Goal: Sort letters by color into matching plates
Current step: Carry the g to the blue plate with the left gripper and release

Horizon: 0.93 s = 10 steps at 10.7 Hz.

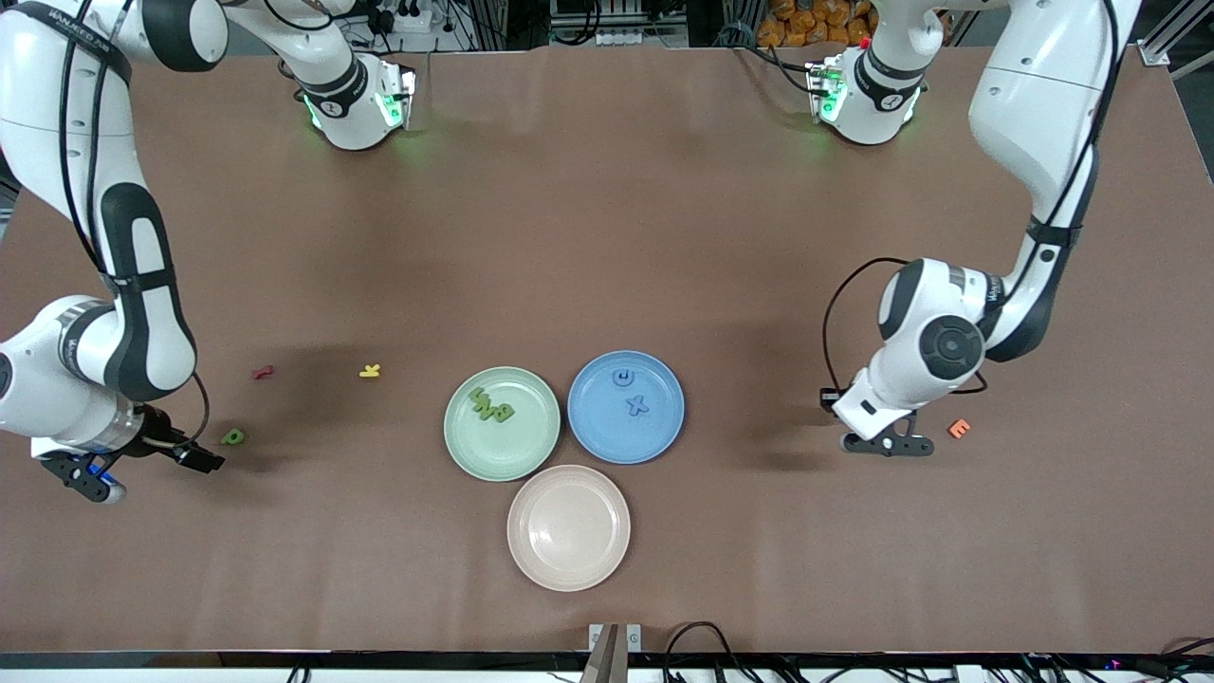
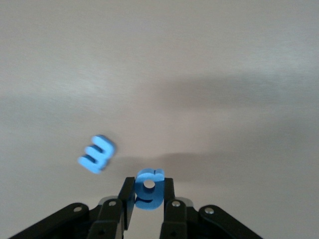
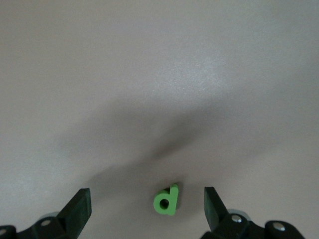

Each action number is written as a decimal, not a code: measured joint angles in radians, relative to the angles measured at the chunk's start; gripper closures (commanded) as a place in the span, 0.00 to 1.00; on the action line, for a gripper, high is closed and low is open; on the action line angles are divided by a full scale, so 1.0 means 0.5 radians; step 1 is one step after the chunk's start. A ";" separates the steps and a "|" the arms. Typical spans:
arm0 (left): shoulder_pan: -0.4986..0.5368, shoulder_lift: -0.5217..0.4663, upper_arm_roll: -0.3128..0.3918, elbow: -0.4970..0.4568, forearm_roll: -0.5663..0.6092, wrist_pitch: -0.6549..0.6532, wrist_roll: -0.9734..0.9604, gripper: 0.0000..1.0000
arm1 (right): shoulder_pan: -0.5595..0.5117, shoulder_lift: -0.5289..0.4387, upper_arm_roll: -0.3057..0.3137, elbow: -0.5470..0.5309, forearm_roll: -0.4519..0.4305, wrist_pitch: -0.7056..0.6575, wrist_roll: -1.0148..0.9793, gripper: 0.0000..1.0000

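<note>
Three plates sit clustered near the middle of the bench; the pale green plate lies toward the right arm's end, the blue plate touches it on the side toward the left arm's end, and the beige-pink plate lies nearer the front camera than both, with nothing in it. Green letters rest in the pale green plate; two blue letters rest in the blue plate.

Left gripper is low at the bench toward the left arm's end; its fingers are clamped on a blue letter. In the left wrist view a second small piece lies just beside the held one and appears blue; in the front view it is hidden under the gripper, and the orange letter a little farther off is a separate piece.

Right gripper is low toward the right arm's end; its fingers stand wide apart. A loose green letter lies on the bench between them, touching neither.

A red letter and a yellow letter lie on the bench farther from the front camera than the green one, well apart from the plates.
</note>
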State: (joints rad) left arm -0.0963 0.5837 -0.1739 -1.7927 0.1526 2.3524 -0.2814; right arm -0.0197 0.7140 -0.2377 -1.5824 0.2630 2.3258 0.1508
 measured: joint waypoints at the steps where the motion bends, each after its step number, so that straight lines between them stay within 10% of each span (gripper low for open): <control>1: -0.062 -0.001 -0.002 0.000 0.000 -0.015 -0.131 1.00 | 0.000 0.025 0.006 0.001 0.009 0.034 0.000 0.00; 7: -0.296 -0.009 -0.109 0.080 0.000 -0.035 -0.793 1.00 | 0.000 0.143 0.012 -0.016 0.014 0.193 0.000 0.00; 10: -0.336 -0.009 -0.222 0.136 0.000 -0.040 -1.049 1.00 | 0.000 0.159 0.016 -0.070 0.014 0.222 0.000 0.16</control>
State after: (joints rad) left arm -0.2644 0.5793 -0.2850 -1.7249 0.1525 2.3325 -0.8057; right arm -0.0197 0.7933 -0.2298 -1.6172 0.2699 2.4370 0.1508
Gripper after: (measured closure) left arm 0.727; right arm 0.022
